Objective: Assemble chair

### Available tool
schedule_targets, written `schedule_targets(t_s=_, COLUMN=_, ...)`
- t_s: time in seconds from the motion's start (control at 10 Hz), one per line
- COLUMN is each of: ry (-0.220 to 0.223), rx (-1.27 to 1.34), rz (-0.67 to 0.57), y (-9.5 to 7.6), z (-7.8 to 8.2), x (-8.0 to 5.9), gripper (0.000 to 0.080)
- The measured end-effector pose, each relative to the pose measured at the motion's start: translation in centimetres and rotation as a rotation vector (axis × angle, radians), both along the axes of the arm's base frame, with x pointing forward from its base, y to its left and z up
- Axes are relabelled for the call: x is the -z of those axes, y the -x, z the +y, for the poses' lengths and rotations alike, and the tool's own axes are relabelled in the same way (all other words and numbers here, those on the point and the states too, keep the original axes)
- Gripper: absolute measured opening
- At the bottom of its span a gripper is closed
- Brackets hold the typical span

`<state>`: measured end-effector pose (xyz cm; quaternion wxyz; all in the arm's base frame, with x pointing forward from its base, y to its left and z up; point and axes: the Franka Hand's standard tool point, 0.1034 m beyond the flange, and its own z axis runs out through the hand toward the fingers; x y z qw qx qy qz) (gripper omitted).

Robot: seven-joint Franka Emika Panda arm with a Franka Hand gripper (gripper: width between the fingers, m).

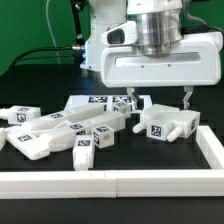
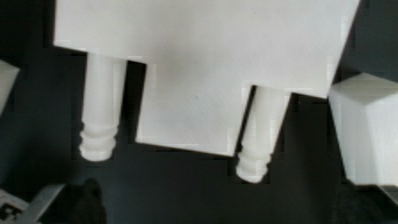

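The chair lies as loose white tagged parts on the black table. One flat part with two round pegs [image 1: 165,125] lies under my gripper [image 1: 161,103]. The fingers hang open on either side, with their tips just above it and nothing held between them. In the wrist view the same part [image 2: 205,70] fills the middle, with its pegs [image 2: 102,120] pointing toward my open gripper [image 2: 221,210]. Only the dark fingertips [image 2: 75,205] show. Several more parts, blocks and bars, lie in a heap [image 1: 60,135] at the exterior view's left.
A plain white border rail [image 1: 110,182] runs along the front, and another stretch [image 1: 212,145] runs along the exterior view's right, close to the pegged part. Another white part [image 2: 368,130] lies next to the pegged part in the wrist view. Black cables lie behind at the back left.
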<state>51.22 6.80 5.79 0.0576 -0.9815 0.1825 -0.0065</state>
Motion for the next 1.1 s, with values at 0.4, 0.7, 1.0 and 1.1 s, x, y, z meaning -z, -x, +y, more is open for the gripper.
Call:
schedule_targets(t_s=0.4, ry=-0.148, rx=0.044, rz=0.345, y=-1.5, z=-3.1, x=-0.5, gripper=0.0649)
schedule_targets(t_s=0.7, ry=-0.213, rx=0.023, rz=0.526, y=-0.8, z=-3.4, x=-0.2, gripper=0.0649)
schedule_targets(t_s=1.0, ry=-0.321, rx=0.157, rz=0.657, y=-3.5, z=-4.2, x=0.1, gripper=0.0649)
schedule_targets(t_s=1.1, ry=-0.359, rx=0.198, rz=0.661, y=-3.8, z=-4.2, x=0.2, gripper=0.0648)
